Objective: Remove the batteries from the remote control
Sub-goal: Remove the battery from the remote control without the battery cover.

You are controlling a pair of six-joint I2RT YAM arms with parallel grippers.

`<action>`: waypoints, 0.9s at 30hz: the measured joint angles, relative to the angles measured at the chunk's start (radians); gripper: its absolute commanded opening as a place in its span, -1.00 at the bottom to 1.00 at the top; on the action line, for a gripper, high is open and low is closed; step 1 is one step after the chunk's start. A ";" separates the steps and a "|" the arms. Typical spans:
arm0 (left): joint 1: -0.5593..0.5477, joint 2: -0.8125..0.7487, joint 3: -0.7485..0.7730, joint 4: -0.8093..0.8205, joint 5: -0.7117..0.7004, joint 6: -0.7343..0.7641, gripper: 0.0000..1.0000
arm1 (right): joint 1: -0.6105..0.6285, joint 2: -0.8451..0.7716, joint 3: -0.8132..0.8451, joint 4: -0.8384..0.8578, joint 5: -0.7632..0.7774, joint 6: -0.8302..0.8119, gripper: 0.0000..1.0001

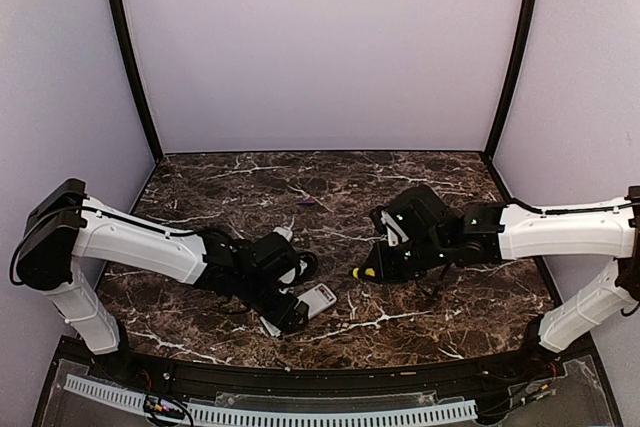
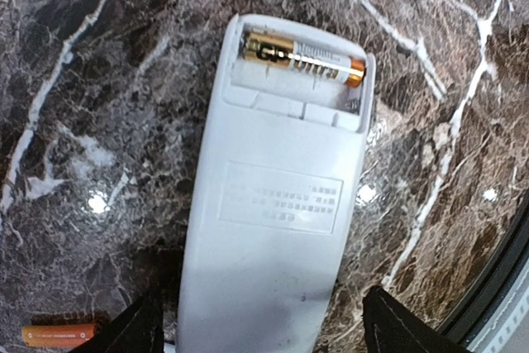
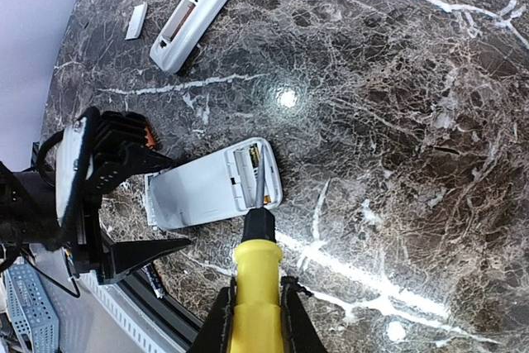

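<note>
The remote control (image 2: 273, 229) lies back side up on the dark marble table (image 1: 420, 177), with its battery compartment uncovered at the end farthest from the left gripper (image 2: 263, 303). One seated battery (image 2: 302, 58), gold and black with an orange end, lies crosswise in the slot of that compartment nearest the end of the remote control; the slot beside it shows only white plastic. A loose battery (image 2: 58, 335), orange, lies flat on the table off one long side of the remote control, near its closed end, just beside one finger of the left gripper and apart from the housing. The left gripper stands with its fingers spread wide, one on each long side of the closed end of the remote control; neither finger presses the housing. The right gripper (image 3: 256, 287) is clamped on the yellow handle of a screwdriver (image 3: 254, 245). The metal shaft of that tool reaches across the open compartment of the remote control; whether the tip touches anything inside cannot be determined. A second remote (image 3: 198, 10), white and with an open slot, lies well apart from the remote control, off one of its long sides, and a small white cover (image 3: 136, 21) lies just beside that second unit.
</note>
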 measured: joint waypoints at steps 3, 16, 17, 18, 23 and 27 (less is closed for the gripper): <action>-0.019 0.023 0.002 -0.008 -0.037 0.011 0.63 | 0.005 0.000 -0.001 0.000 0.000 -0.006 -1.00; -0.044 0.032 0.002 -0.016 -0.100 0.047 0.16 | 0.017 -0.003 -0.032 0.018 0.000 -0.024 -1.00; -0.045 0.032 0.002 -0.016 -0.100 0.053 0.14 | 0.018 -0.003 -0.035 0.024 -0.003 -0.029 -1.00; -0.046 0.032 0.002 -0.016 -0.101 0.056 0.12 | 0.018 -0.003 -0.040 0.030 -0.008 -0.037 -1.00; -0.049 0.034 0.003 -0.016 -0.102 0.075 0.02 | 0.031 0.001 -0.045 0.048 -0.027 -0.082 -1.00; -0.049 0.037 0.006 -0.017 -0.102 0.082 -0.02 | 0.055 0.046 -0.024 0.043 -0.026 -0.119 -1.00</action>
